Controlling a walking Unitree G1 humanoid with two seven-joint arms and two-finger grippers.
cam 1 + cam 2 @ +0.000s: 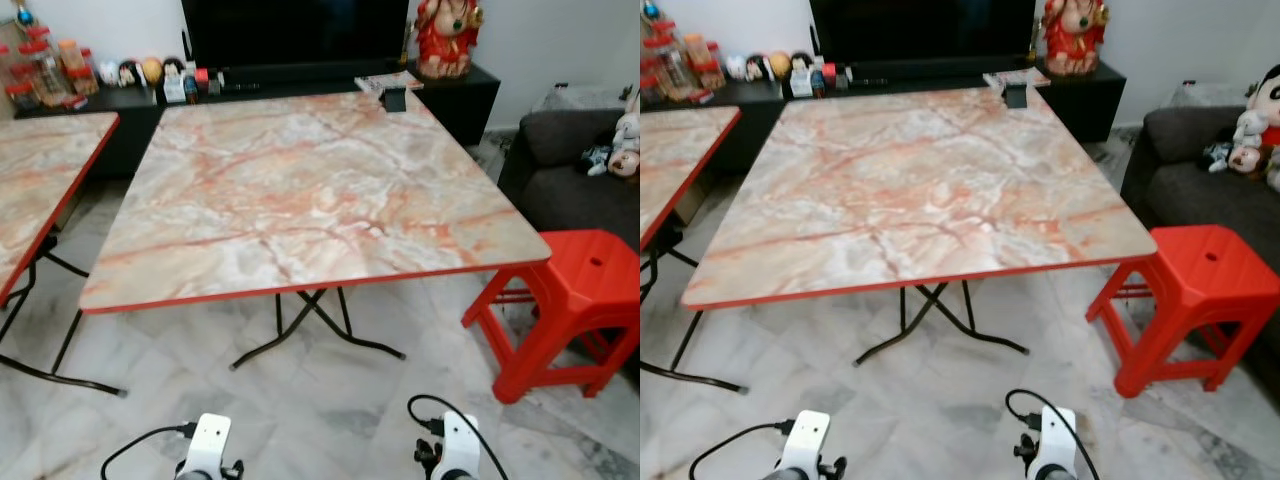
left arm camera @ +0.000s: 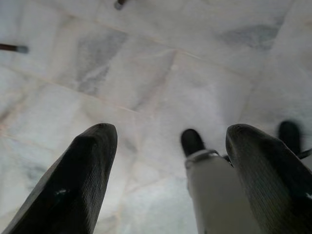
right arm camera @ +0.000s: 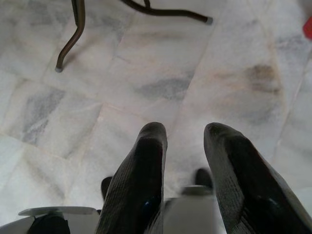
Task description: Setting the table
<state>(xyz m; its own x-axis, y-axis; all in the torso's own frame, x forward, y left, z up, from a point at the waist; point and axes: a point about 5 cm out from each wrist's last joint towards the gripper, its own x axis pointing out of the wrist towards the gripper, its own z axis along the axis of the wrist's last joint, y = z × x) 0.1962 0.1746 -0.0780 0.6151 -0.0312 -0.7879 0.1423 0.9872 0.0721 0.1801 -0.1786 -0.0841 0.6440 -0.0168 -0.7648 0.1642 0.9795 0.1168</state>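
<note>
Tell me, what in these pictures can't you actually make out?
- Small dark object at the table's far edge: too small to identify in the eye views.
- Second table: cut off by the left edge.
- Items on the TV cabinet: too small and blurred to name.
- Both arms: cut off by the bottom edge in the eye views.

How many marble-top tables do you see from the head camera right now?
2. The full marble-top table stands straight ahead of the robot, with a red stool at its right corner. A second table sits at the left, cut off by the frame edge. Others may lie outside the view.
</note>
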